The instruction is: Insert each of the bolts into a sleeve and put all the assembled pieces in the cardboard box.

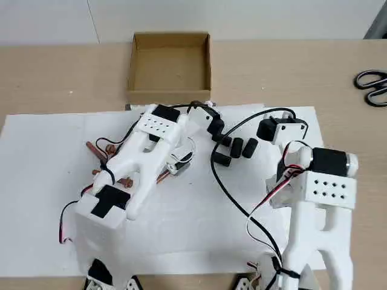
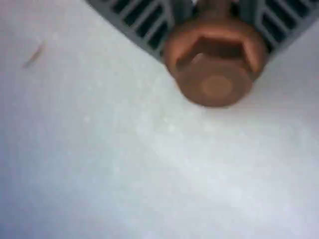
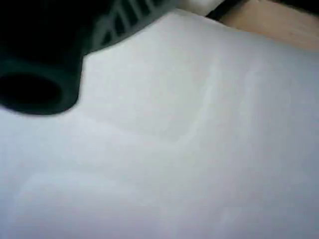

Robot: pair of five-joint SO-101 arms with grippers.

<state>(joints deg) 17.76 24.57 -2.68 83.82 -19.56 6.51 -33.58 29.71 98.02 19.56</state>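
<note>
A copper bolt (image 2: 214, 67) sits head-on against the grey ribbed finger (image 2: 134, 22) of my left gripper (image 2: 212, 15), which is shut on it just above the white paper. In the high view the left gripper (image 1: 177, 164) is low over the paper's middle, with the bolt's shank (image 1: 163, 177) poking out. My right gripper (image 1: 280, 130) is at the paper's back right, shut on a black sleeve (image 3: 37, 82). Several loose black sleeves (image 1: 237, 148) lie between the arms. Loose copper bolts (image 1: 103, 148) lie to the left. The cardboard box (image 1: 169, 90) stands open at the back.
A white paper sheet (image 1: 199, 211) covers the work area on the wooden table (image 1: 54, 78). Black cables (image 1: 230, 181) loop across the paper between the arms. Scissors (image 1: 372, 86) lie at the far right edge.
</note>
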